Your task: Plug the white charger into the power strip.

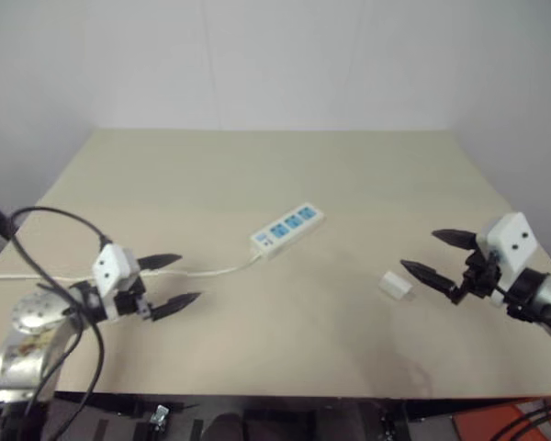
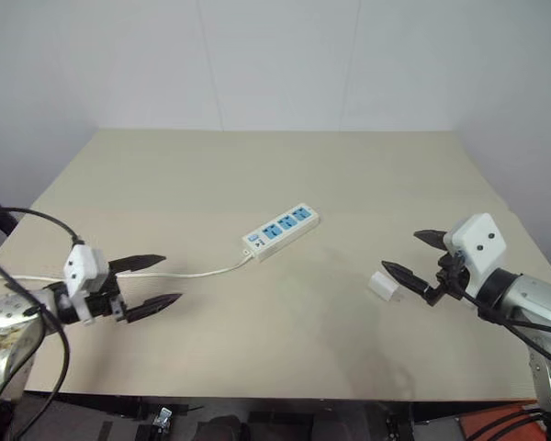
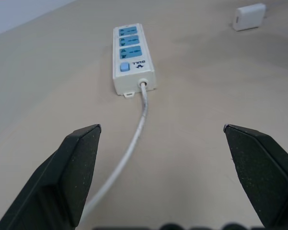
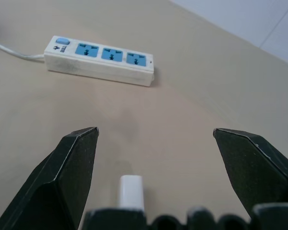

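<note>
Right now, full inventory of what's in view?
white charger: one, white, lying on the table just ahead of the right pincer, not touched
power strip: one, white with three blue socket faces, mid table, lying at an angle, sockets empty
cord: one, thin white, running from the strip's switch end toward the table's left edge
table: one, beige top, against a pale wall
left pincer: one, black fingers, open, hovering near the cord, empty
right pincer: one, black fingers, open, empty

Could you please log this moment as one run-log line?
left hand: open, empty | right hand: open, beside white charger | power strip: sockets free
</note>
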Available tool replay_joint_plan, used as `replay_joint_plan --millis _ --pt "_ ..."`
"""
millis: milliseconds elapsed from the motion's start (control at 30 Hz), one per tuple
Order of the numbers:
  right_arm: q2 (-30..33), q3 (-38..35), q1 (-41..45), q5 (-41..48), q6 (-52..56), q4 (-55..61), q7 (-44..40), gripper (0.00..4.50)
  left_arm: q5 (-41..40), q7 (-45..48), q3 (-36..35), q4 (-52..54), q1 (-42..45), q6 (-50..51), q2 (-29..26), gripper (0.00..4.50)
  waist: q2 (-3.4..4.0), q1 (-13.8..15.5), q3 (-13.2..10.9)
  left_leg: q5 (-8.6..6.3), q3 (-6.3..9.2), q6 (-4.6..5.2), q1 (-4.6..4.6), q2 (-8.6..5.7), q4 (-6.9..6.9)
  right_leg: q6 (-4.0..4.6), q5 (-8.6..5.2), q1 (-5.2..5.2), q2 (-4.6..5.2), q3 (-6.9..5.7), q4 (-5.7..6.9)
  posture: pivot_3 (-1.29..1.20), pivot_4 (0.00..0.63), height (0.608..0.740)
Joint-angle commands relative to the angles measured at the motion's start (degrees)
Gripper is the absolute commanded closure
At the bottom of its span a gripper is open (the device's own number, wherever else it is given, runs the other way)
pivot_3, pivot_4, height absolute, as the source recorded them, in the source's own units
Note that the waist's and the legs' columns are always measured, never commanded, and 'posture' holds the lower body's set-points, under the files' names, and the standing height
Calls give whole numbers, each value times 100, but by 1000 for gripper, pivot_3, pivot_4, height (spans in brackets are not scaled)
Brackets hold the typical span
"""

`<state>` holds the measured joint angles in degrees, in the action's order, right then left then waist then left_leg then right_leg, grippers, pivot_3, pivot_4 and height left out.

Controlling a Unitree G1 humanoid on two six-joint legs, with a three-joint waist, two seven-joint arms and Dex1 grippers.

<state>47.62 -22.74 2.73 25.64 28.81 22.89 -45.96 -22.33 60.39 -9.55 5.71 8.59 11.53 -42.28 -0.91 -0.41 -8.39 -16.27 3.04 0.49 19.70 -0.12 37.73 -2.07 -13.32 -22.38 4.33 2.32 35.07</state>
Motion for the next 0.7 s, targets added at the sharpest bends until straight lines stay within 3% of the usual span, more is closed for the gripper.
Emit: replay_joint_plan --millis 33,267,300,433,700 --pt "34 -68 102 81 46 257 128 0 555 -350 625 -548 873 83 223 13 -1 12 0 0 2 0 -1 -2 1 -1 0 4 0 -1 0 0 150 740" --pt "34 -64 176 116 95 449 285 0 1730 -857 2017 -2285 2531 688 1089 13 -3 -29 -1 0 5 1 13 -6 3 -5 2 -2 -1 -2 -3 0 150 740" --pt "30 -92 175 143 114 514 316 0 1925 -1009 2175 -2499 2667 800 1208 193 -4 -46 -2 0 5 1 14 -6 3 -6 2 -4 -2 0 -4 0 150 740" --pt "29 -190 119 196 180 705 387 0 2155 -1043 2401 -2742 2752 935 1365 1126 -4 -58 -2 -1 5 3 16 -4 3 -6 2 -10 -5 3 1 0 150 740" --pt "36 -293 -13 242 214 805 448 0 2141 -1122 2343 -2412 2486 1182 1404 3710 -3 -50 -1 -1 4 2 -8 -5 5 -9 2 13 -2 4 10 0 150 740"
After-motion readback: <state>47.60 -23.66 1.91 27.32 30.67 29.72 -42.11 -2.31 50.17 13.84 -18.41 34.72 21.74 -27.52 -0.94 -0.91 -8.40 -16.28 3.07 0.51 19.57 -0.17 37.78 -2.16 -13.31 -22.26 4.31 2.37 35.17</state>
